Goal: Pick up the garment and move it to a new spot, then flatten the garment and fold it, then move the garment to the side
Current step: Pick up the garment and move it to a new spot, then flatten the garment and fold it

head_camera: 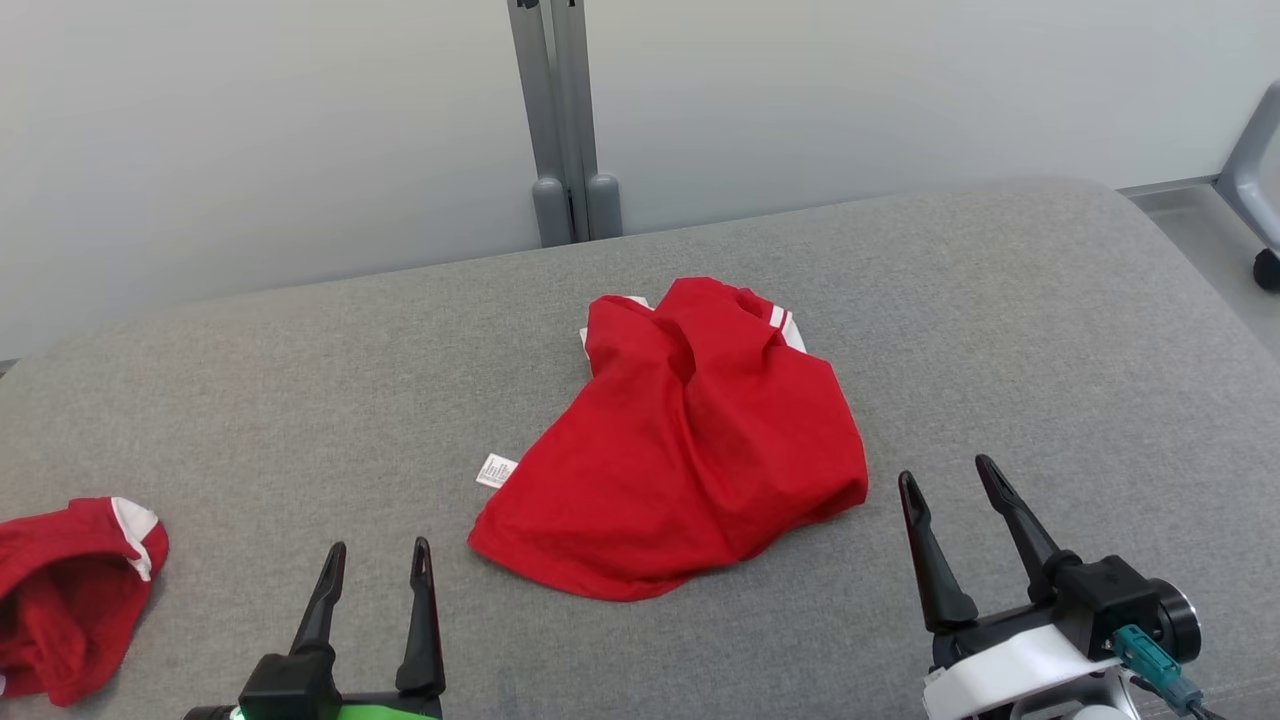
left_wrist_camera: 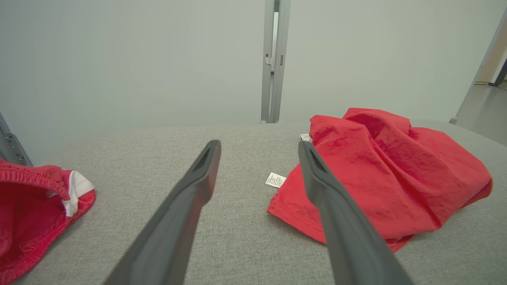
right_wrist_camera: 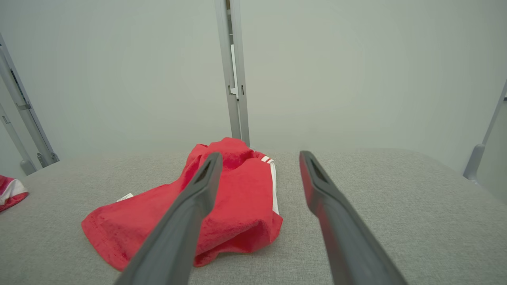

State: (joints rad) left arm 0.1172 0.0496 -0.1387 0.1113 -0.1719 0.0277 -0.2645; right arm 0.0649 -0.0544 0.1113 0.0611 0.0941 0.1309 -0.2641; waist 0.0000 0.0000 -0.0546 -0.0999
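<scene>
A crumpled red garment (head_camera: 690, 440) with white stripes and a small white label lies in a heap at the middle of the grey padded surface (head_camera: 1000, 330). My left gripper (head_camera: 378, 555) is open at the lower left, short of the garment's near left corner. My right gripper (head_camera: 950, 478) is open at the lower right, just right of the garment's edge and not touching it. In the left wrist view the garment (left_wrist_camera: 380, 170) lies to the right of the open left gripper (left_wrist_camera: 257, 148). In the right wrist view the garment (right_wrist_camera: 237, 198) sits ahead and left of the open right gripper (right_wrist_camera: 259, 156).
A second red piece of clothing (head_camera: 70, 590) with white trim lies at the surface's left edge, also seen as a red cloth (left_wrist_camera: 35, 209) in the left wrist view. A grey post (head_camera: 565, 120) stands against the pale wall behind. A chair leg with a caster (head_camera: 1262, 200) is at the far right.
</scene>
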